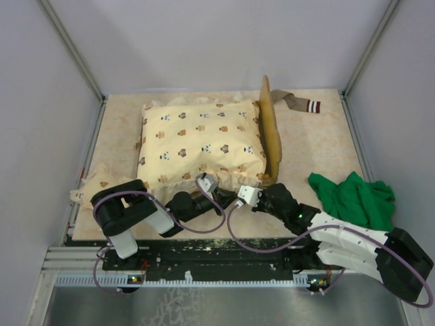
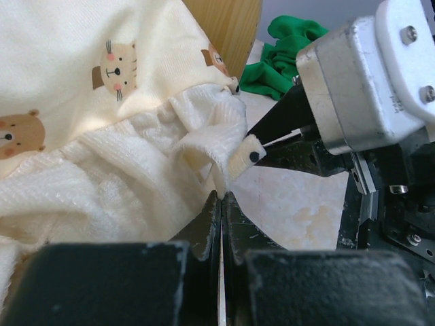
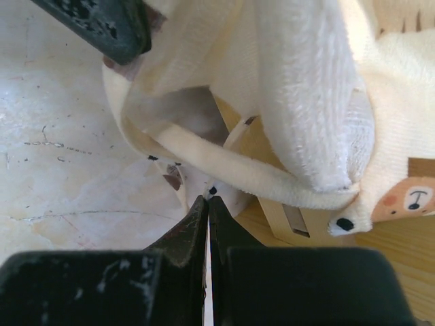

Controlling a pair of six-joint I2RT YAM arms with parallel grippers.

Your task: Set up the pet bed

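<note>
1. pet bed (image 1: 270,129): a light-wood frame. its wavy, scalloped headboard stands upright on edge, and the rest of the frame is almost wholly hidden under a cream quilt (image 1: 200,142) printed with small animal faces.
2. position: the bed sits at the middle of the table (image 1: 319,142), a little toward 12 o'clock. a green cloth (image 1: 353,200) lies apart from it at 4 o'clock, and a brown strap with striped end (image 1: 299,103) lies just behind the headboard at 1 o'clock.
3. axis: in the top view the long axis runs from 9 o'clock to 3 o'clock, with the headboard at the 3 o'clock end. the board itself spans the 12-to-6 line.
4. a small cream printed piece (image 1: 92,187) lies at the bed's 8 o'clock corner. whether it is joined to the quilt cannot be told.
5. left tool (image 1: 206,182): at the 6 o'clock edge of the quilt. the left wrist view shows it (image 2: 221,202) clenched, tips against the terry underside of the quilt (image 2: 102,136), with a fold of it pinched between them. bare wood of the bed (image 2: 228,27) rises beyond.
6. right tool (image 1: 246,195): just beside the left one, near the bed's 5 o'clock corner. the right wrist view shows it (image 3: 207,204) clenched just below the quilt's (image 3: 299,88) hem band, with pale wood of the frame (image 3: 394,265) to its side.
</note>
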